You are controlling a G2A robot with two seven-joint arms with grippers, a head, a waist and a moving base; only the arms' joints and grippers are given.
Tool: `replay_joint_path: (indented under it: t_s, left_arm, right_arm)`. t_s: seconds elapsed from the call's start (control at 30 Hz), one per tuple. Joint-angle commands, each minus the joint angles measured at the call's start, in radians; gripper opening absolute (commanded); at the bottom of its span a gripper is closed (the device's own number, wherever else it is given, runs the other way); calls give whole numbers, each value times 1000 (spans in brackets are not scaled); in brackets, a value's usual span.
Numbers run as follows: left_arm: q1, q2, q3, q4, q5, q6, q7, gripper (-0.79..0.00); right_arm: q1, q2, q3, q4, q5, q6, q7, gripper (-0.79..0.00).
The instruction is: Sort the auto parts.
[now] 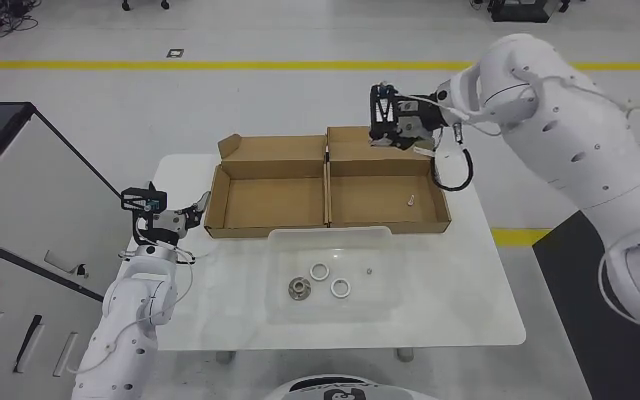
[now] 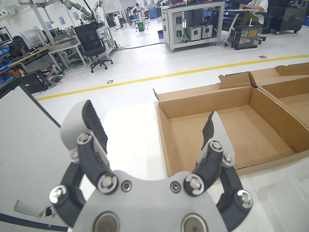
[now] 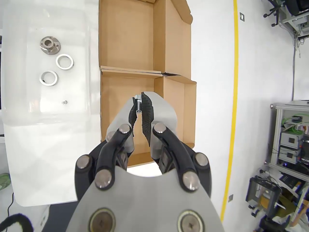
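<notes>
My right gripper (image 3: 138,97) is shut on a small silver bolt (image 3: 138,105) and hangs above the right-hand cardboard box (image 3: 115,112); in the top view this gripper (image 1: 380,115) is over the box's far edge. Another bolt (image 1: 411,198) lies inside that box (image 1: 385,205). The left-hand box (image 1: 268,200) holds nothing that I can see. A metal flange (image 1: 298,289), two rings (image 1: 320,271) (image 1: 341,288) and a tiny screw (image 1: 370,269) lie in the clear tray (image 1: 280,240). My left gripper (image 2: 154,124) stands open beside the left box (image 2: 231,131), holding nothing.
The two boxes sit side by side at the back of the white table (image 1: 470,300), flaps raised. The tray lies in front of them. A grey panel (image 1: 50,200) stands off the table's left side. Bare tabletop lies right of the tray.
</notes>
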Motion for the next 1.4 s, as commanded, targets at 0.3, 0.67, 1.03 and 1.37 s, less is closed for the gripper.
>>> replay_joint_path:
  t_s: [0.3,0.67,1.03,1.37]
  left_arm:
    - [0,0,0,0,0,0,0,0]
    - [0,0,0,0,0,0,0,0]
    - [0,0,0,0,0,0,0,0]
    - [0,0,0,0,0,0,0,0]
  right_arm:
    - [2,-83,-197,102,-73,170,205,-785]
    - [24,-215,-303,337,-188,150,159,-785]
    - [1,-336,-323,581,-346,72,-18,-785]
    - [-37,-430,-323,764,-458,-5,-113,-785]
